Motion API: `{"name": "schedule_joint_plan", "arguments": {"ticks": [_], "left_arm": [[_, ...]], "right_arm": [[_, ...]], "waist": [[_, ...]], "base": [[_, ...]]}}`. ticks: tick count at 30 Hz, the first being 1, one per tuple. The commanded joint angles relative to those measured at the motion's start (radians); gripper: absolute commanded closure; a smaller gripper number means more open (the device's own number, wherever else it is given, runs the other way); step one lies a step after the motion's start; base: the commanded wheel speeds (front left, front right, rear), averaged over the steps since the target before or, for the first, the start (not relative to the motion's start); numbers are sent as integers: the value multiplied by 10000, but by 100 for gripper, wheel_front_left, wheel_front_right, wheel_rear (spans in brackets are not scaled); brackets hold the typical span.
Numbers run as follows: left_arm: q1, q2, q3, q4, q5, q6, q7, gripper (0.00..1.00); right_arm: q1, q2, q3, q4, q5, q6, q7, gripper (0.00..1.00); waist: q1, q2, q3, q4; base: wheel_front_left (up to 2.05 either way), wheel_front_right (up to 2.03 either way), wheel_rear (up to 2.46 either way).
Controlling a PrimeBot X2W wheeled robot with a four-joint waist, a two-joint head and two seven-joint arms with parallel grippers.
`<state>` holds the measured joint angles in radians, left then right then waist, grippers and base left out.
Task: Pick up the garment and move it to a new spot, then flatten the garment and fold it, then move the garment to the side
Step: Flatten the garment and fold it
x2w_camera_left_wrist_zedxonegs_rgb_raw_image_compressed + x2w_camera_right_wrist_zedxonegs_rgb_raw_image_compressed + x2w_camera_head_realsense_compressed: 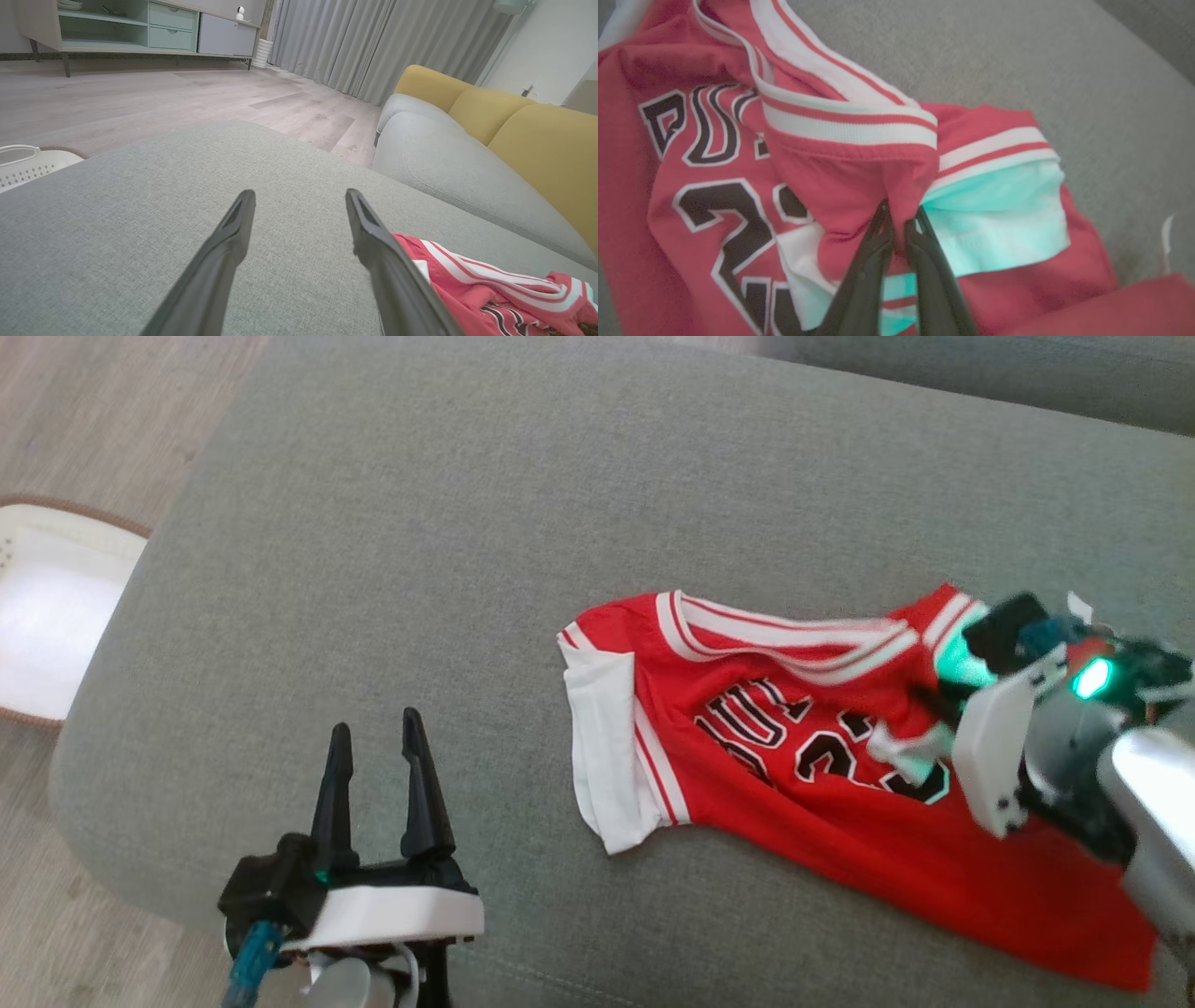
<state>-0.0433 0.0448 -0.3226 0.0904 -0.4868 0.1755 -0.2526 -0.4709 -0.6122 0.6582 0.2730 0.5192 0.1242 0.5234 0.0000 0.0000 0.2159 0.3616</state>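
The right gripper [901, 213] is pinching a fold of the jersey [822, 840], which is lying crumpled on the cushion [448, 523] at the centre right of the head view. The left gripper [375, 728] is holding its fingers spread at the lower left, apart from the jersey.

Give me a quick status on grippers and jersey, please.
Left gripper open above cushion. Right gripper shut on jersey fold. Jersey rumpled on cushion. Basket on floor, left.

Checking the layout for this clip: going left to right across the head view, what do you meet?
White basket → left gripper, jaws apart → red jersey → right gripper, jaws pinching the jersey's right part.
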Motion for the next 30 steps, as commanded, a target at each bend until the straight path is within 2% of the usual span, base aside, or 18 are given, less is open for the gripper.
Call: {"name": "schedule_joint_plan", "arguments": {"ticks": [1, 8, 13, 20, 21, 22, 23, 30], "left_arm": [[-411, 54, 280, -335, -82, 13, -92, 0], [-555, 54, 140, -371, -180, 39, -92, 0], [-662, 54, -125, -387, -275, 48, -92, 0], [-703, 54, -404, -383, -388, 131, -92, 0], [-713, 54, -424, -389, -398, 132, -92, 0], [-722, 54, -436, -397, -406, 141, -92, 0], [-732, 54, -446, -405, -413, 155, -92, 0], [-817, 54, -376, -376, -325, 144, -92, 0]], "right_arm": [[-540, -134, -77, -215, -231, 65, -174, 100], [-2925, 413, 236, 890, -1793, 65, -618, 100], [-4628, 1154, 451, 2270, -2789, 65, -1173, 100], [-6015, 1959, 903, 4220, -4076, 65, -2334, 100], [-6154, 2047, 845, 4494, -4291, 65, -2575, 92], [-6260, 2157, 707, 4766, -4482, 65, -2830, 55], [-6319, 2273, 553, 5056, -4653, 65, -3023, 0], [-6231, 3135, -109, 6296, -4975, 65, -4410, 0]], "waist": [[0, 0, 59, 59], [0, 0, 213, 277], [0, 0, 293, 679], [0, 0, 398, 1199], [0, 0, 423, 1237], [0, 0, 440, 1254], [0, 0, 453, 1262], [0, 0, 424, 767]], "base": [[0, 0, 0], [0, 0, 0], [0, 0, 0], [0, 0, 0], [0, 0, 0], [0, 0, 0], [0, 0, 0], [0, 0, 0]]}}
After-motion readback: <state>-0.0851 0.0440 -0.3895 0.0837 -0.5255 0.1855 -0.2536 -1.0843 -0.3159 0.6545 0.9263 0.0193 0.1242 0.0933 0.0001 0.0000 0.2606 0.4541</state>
